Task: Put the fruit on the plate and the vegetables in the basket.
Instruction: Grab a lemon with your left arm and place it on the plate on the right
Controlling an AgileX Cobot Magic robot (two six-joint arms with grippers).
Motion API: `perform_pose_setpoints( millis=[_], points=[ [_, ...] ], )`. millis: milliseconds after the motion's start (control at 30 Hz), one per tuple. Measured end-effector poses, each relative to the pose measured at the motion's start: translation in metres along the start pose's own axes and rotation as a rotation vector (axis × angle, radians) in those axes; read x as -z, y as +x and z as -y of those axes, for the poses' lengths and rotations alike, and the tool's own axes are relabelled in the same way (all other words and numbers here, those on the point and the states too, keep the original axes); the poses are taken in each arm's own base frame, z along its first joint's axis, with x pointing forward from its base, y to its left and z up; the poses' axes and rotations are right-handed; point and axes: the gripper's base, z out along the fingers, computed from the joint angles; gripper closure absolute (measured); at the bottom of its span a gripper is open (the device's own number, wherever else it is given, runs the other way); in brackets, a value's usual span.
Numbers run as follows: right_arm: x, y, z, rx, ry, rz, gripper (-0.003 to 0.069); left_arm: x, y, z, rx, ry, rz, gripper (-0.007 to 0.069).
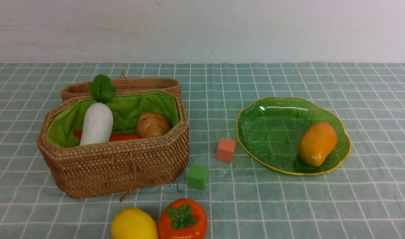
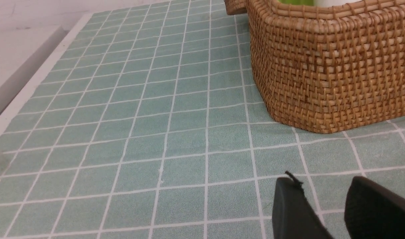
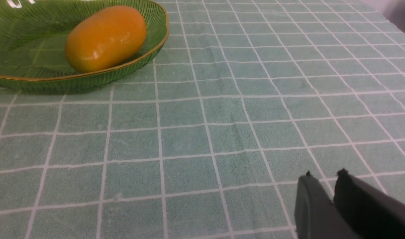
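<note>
Front view: woven basket [image 1: 116, 166], glossy mango [image 1: 317, 143], glass plate [image 1: 269, 132]

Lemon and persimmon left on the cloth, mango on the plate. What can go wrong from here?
The lemon and persimmon sit side by side, apparently touching; gripping one may roll the other away.
The pink cube and green cube lie between them and the plate; a low carry could clip them.
The plate is shallow and the mango fills its right side; a round fruit may roll out or bump it.
</note>
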Motion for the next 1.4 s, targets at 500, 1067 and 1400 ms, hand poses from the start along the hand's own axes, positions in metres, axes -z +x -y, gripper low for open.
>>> perform_pose_setpoints(
  millis=[500, 1067, 1400],
  points=[
    [0.000, 0.000, 0.000, 0.001, 0.000, 0.001, 0.0538, 0.007, -0.034, 0.005, 0.754, 0.197, 0.346, 0.0386],
    [0.000, 0.000, 0.000, 0.001, 0.000, 0.000, 0.0522, 0.066, -0.195, -0.029, 0.763, 0.082, 0.170, 0.0386],
    [0.000, 0.000, 0.000, 0.001, 0.000, 0.001, 0.0508, 0.029, -0.208, -0.015, 0.620, 0.162, -0.133, 0.0386]
  ],
)
